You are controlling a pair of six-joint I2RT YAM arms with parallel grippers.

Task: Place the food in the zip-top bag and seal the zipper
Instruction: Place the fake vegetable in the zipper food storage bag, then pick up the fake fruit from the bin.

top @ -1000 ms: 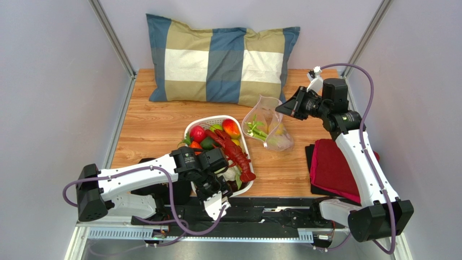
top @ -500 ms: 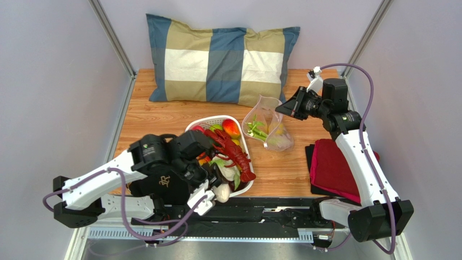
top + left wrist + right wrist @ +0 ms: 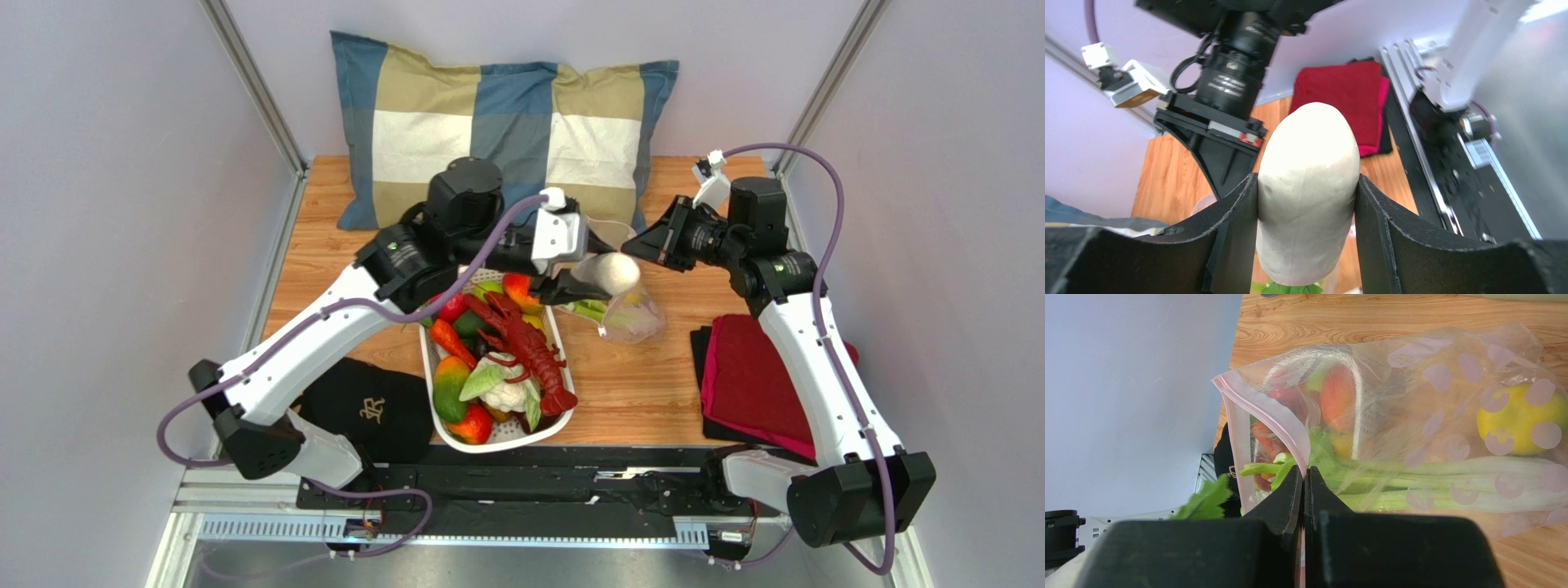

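Note:
My left gripper (image 3: 597, 277) is shut on a white radish-like toy vegetable (image 3: 612, 271) with green leaves at its base and holds it in the air just over the zip-top bag (image 3: 623, 314). In the left wrist view the vegetable (image 3: 1309, 147) fills the gap between the pads (image 3: 1240, 214). My right gripper (image 3: 656, 249) is shut on the bag's mouth edge and holds it up; in its own view the jaws (image 3: 1304, 473) pinch the pinkish zipper strip (image 3: 1257, 404). Inside the bag (image 3: 1438, 373) lie a green-and-white stalk (image 3: 1450, 478) and a yellow fruit (image 3: 1514, 419).
A white slotted basket (image 3: 491, 442) left of the bag holds a red lobster (image 3: 530, 348), a cauliflower and several coloured fruits. A plaid pillow (image 3: 503, 129) lies at the back. A red cloth (image 3: 754, 380) lies under the right arm, a black cap (image 3: 368, 410) at the front left.
My left arm lifted the white vegetable from the basket's near end and swung it far and right to above the bag. The right arm and bag have not moved.

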